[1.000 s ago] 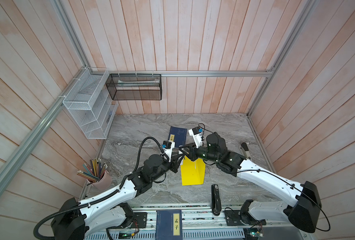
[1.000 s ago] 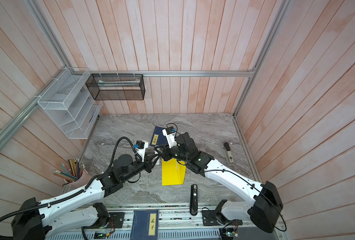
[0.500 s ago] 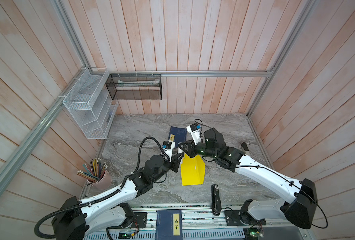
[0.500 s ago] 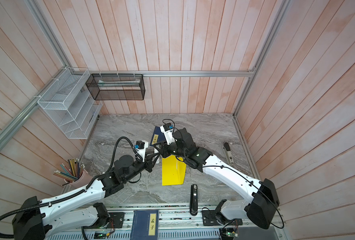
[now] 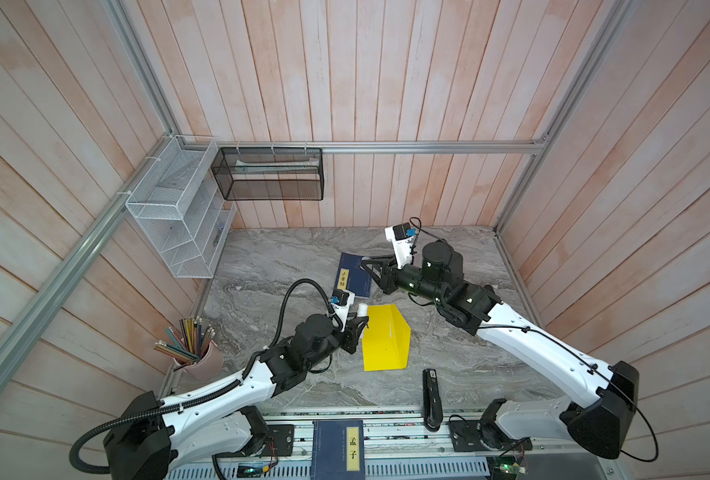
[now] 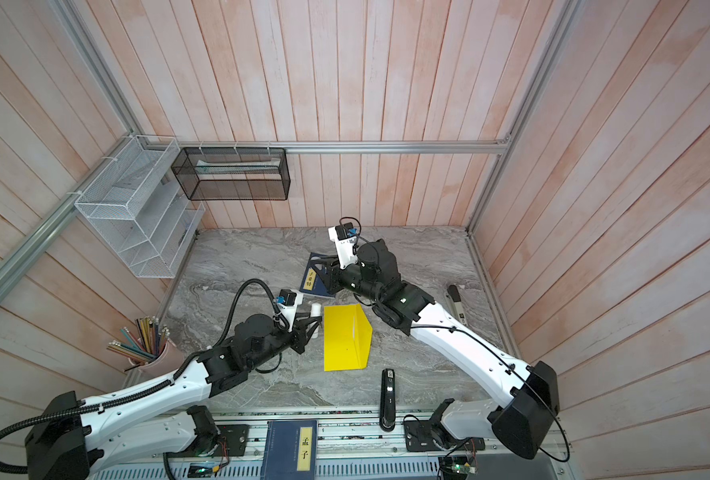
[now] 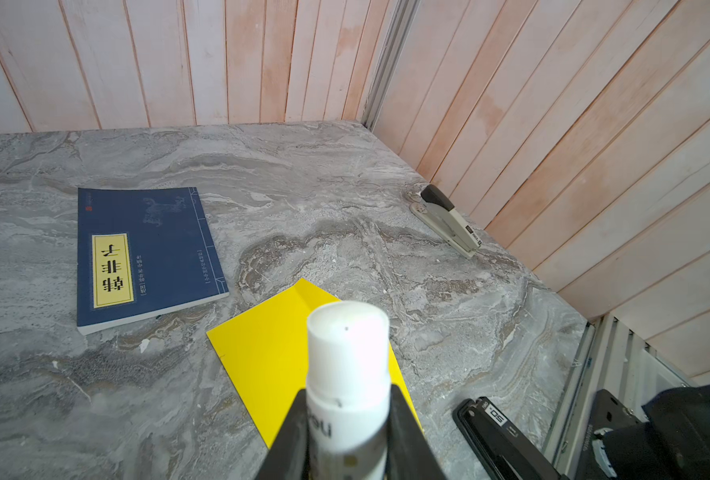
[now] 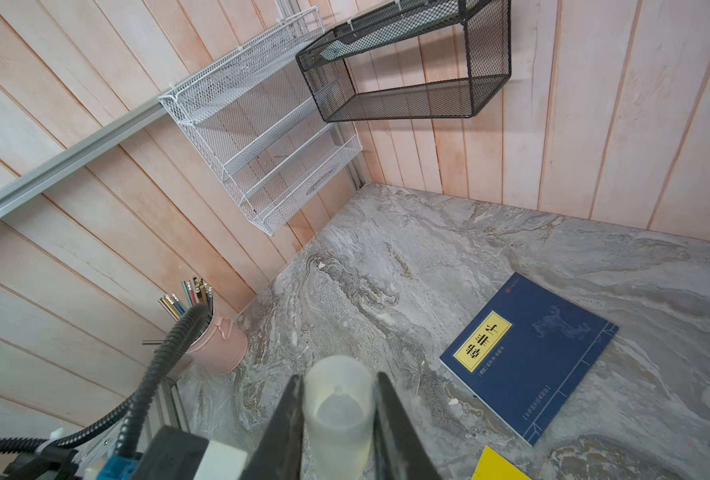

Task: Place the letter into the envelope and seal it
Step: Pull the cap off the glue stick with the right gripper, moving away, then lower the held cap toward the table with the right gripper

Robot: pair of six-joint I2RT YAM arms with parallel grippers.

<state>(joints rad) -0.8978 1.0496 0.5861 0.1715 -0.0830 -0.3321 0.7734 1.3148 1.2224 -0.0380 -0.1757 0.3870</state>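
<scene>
Envelope (image 5: 385,337) lies flat mid-table in both top views, long axis running twelve to six, flap folded out toward three o'clock. My left gripper (image 7: 347,419) is clamped on a white glue stick (image 7: 347,365) at its nine o'clock edge — the right gripper (image 8: 338,415) pinches a translucent cap (image 8: 338,399), up near the blue book (image 8: 529,357).

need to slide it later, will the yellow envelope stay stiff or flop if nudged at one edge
The envelope is thin flat paper, so it would likely bend rather than stay stiff. Lying flat on the smooth marble-look table, it probably slides easily. Its creased flap may lift or catch.
</scene>
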